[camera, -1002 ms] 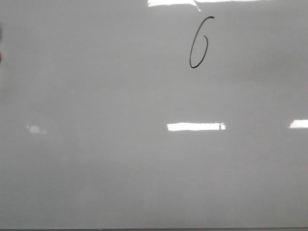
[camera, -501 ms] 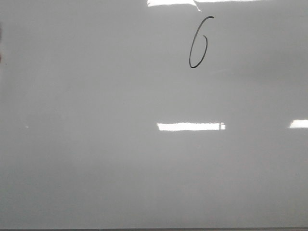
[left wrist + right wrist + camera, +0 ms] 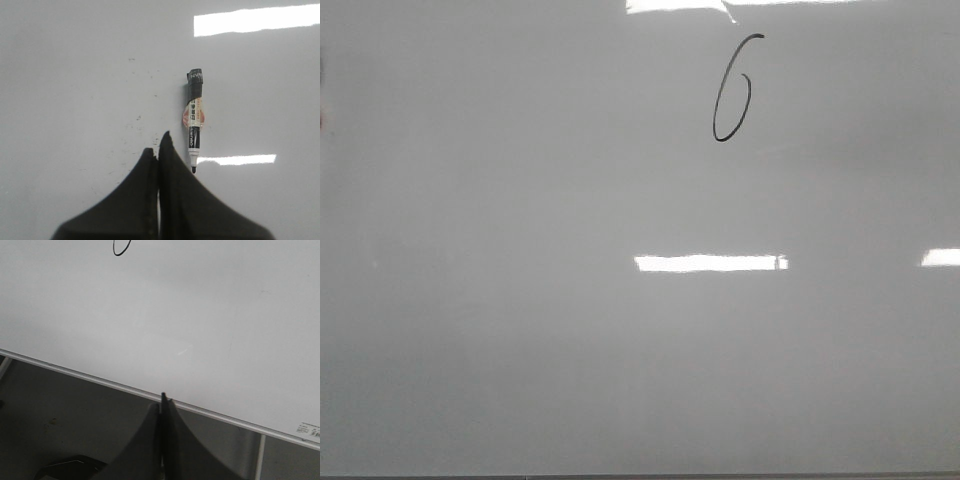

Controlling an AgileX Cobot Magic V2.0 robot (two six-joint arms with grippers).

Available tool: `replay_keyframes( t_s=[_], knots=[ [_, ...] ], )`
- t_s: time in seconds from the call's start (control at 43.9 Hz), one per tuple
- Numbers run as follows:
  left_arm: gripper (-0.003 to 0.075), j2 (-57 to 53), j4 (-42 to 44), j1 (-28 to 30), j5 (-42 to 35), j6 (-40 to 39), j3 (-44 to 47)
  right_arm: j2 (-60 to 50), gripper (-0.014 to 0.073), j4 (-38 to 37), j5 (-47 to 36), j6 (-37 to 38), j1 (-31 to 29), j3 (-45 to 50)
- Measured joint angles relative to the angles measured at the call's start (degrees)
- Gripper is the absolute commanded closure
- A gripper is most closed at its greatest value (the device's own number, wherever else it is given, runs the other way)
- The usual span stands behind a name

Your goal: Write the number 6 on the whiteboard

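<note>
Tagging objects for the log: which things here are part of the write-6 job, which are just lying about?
Job:
- number 6, already drawn
- whiteboard
- marker, uncapped, lying on the board beside the shut left pincer

Lying about:
- small printed label at the board's edge

Handwritten number 6 (image 3: 732,88) on whiteboard (image 3: 520,330); marker (image 3: 194,123) label print illegible.
</note>
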Motion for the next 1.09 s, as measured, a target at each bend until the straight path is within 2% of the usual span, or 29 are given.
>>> replay_keyframes(
  t_s=[1.093],
  knots=[
    [0.0741,0.0,0.0,-0.4,-0.2,-0.1,0.0,-1.5,0.0660,-0.4,-1.8,0.0,-0.4,1.7]
  ],
)
